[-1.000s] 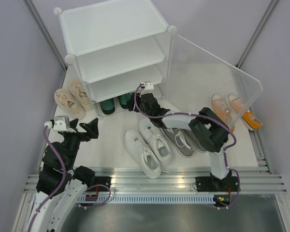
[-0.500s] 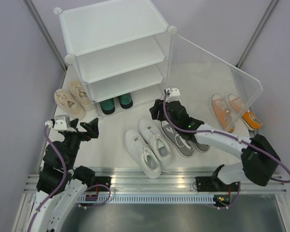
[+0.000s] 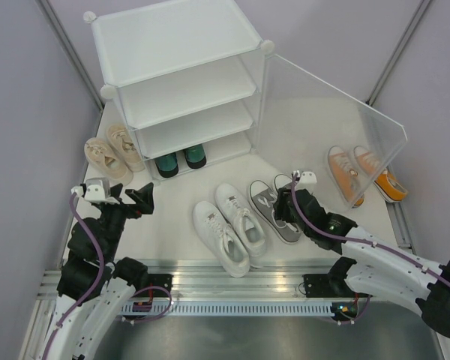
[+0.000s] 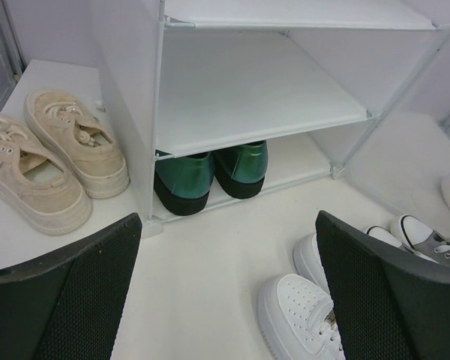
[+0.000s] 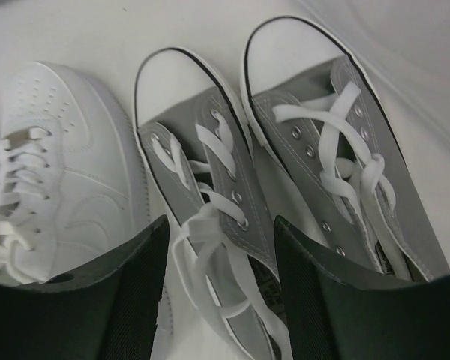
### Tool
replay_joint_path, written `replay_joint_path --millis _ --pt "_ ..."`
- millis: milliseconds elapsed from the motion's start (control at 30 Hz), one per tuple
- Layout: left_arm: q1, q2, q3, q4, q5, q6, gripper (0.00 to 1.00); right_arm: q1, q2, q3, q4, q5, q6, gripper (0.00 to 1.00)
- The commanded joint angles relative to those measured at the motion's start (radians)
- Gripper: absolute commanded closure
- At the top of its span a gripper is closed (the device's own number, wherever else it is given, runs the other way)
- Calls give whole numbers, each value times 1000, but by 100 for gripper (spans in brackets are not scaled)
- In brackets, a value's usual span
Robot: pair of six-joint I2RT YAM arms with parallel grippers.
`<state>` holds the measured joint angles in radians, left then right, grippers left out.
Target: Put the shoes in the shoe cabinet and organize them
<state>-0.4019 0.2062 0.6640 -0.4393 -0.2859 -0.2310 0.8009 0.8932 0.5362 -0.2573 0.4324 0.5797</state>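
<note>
Low in the wrist view, the right gripper (image 5: pixel 221 240) straddles the left-hand grey shoe (image 5: pixel 199 172); jaws parted, empty; toe points frame-upward.

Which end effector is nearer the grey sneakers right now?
Right. The right end effector hovers over the grey sneakers; the left end effector sits far left, beyond the white pair.
</note>
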Motion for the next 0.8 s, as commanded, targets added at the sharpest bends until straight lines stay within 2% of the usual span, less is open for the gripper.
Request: replay_joint_path --millis 0,233,400,500,567,600,633,767 --pt "-6 16 -4 19 14 32 0 0 26 -30 -42 52 45 37" --pt "-6 24 -4 19 25 32 0 0 42 -139 127 16 45 34" --pt "-6 24 -3 19 31 32 0 0 96 -159 250 -66 3 34" --pt "-6 19 -4 19 30 33 0 1 147 -150 288 -46 -26 37" --pt "-6 18 -4 19 30 33 0 0 200 -130 293 -43 -40 42" --pt "-6 18 -4 20 30 33 0 0 216 -125 302 -43 -46 49" --pt "-6 19 -6 19 30 35 0 1 236 -117 311 -49 -47 64" --pt "-6 18 -6 19 19 36 0 0 231 -84 343 -52 -79 88"
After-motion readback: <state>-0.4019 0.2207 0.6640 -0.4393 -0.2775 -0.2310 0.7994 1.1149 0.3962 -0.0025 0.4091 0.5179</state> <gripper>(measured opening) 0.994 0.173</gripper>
